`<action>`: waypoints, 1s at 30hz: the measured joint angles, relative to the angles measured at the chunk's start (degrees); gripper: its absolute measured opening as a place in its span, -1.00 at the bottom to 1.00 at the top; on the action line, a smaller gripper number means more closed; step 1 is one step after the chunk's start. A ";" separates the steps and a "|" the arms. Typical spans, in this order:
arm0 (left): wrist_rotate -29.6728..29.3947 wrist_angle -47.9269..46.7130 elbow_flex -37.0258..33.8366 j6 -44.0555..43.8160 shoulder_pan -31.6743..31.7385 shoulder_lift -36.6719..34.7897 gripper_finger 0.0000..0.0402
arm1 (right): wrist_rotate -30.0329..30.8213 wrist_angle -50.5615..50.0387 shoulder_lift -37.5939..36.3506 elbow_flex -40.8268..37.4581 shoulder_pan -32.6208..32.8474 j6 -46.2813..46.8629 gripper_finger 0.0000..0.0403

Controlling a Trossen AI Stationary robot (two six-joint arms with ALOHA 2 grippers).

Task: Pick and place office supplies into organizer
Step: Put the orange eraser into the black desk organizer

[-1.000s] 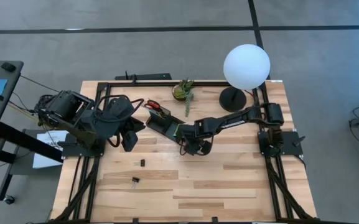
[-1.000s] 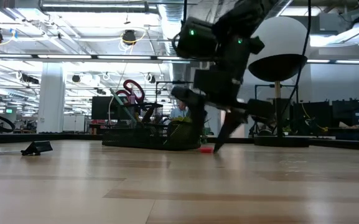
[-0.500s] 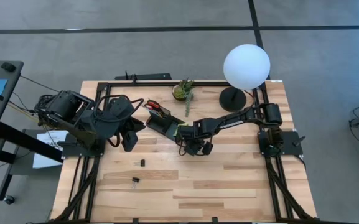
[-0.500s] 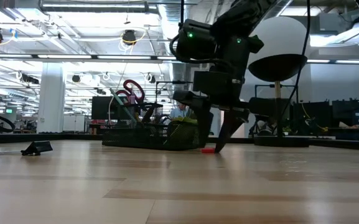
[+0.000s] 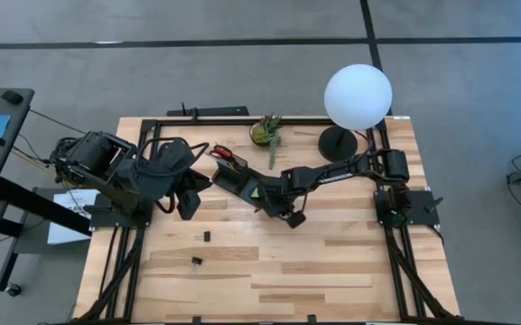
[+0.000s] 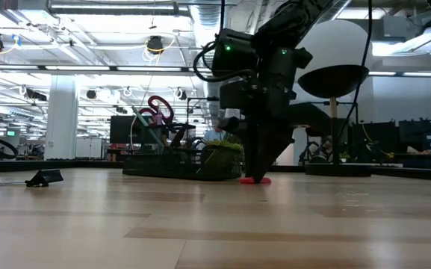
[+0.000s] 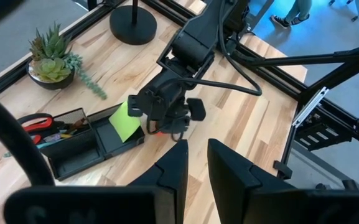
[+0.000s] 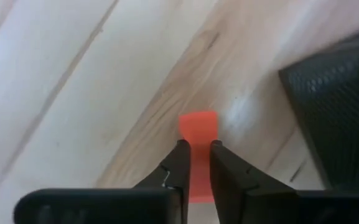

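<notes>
Two dark fingers of the right pincer (image 8: 196,163) are over the small flat orange eraser (image 8: 198,134) on the wooden desk (image 8: 73,93).

table (image 5: 332,262): pale wood planks, smooth | organizer (image 8: 347,93): black mesh | eraser (image 8: 198,132): matt orange

Eraser (image 8: 197,149) partly hidden between right gripper (image 8: 196,163) jaws; near end in sight. Organizer (image 8: 338,99) cut by picture edge. Two clips (image 5: 201,248) on bench (image 5: 332,271) too small for detail. Pens in organizer indistinct.
</notes>
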 joint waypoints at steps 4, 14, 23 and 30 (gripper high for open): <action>0.05 0.45 0.00 0.00 0.00 0.00 -0.72 | -0.52 0.98 -1.07 -0.27 0.01 7.91 -0.79; 0.09 0.52 0.00 -0.02 0.00 0.00 -0.72 | -6.76 6.39 -2.16 2.22 0.11 14.21 -0.87; -0.47 0.19 0.02 -2.52 -0.56 4.40 -0.72 | -6.01 8.29 -2.29 2.46 2.09 17.20 -0.98; 1.78 -0.58 -0.09 2.28 -1.46 14.87 -0.72 | -5.38 3.09 -3.02 3.00 2.35 18.72 -0.73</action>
